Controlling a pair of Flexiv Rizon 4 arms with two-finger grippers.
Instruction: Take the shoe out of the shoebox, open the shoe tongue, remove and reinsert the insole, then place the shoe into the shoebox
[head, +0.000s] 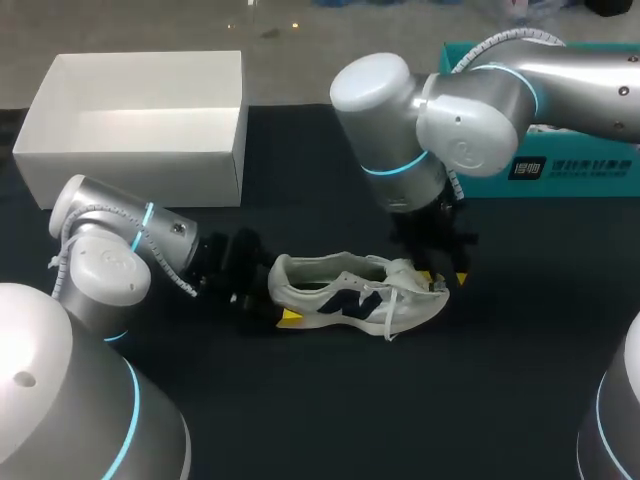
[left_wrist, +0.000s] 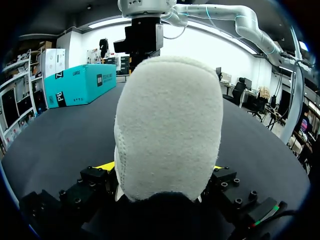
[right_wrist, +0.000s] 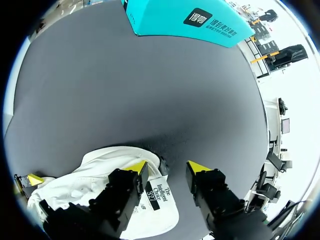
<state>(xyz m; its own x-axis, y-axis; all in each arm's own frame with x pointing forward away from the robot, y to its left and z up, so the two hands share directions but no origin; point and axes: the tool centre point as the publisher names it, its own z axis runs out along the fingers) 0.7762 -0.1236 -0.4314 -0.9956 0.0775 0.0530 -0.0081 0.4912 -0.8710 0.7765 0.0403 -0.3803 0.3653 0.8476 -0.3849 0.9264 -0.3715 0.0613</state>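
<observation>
A white sneaker with dark blue side marks (head: 345, 298) stands on its sole on the black table, toe to the right. My left gripper (head: 278, 296) holds its heel: in the left wrist view the white padded heel (left_wrist: 167, 125) fills the space between the widely spread fingers (left_wrist: 105, 166), which press it from both sides. My right gripper (head: 443, 277) hangs over the tongue end. In the right wrist view it (right_wrist: 167, 168) stands open, with the tongue label (right_wrist: 156, 192) just below one finger and bare table in the gap. The white shoebox (head: 140, 165) sits open at the back left.
A teal box (head: 560, 170) lies at the back right, behind my right arm. The shoebox holds nothing visible. Black table surface stretches in front of the shoe and between shoe and shoebox.
</observation>
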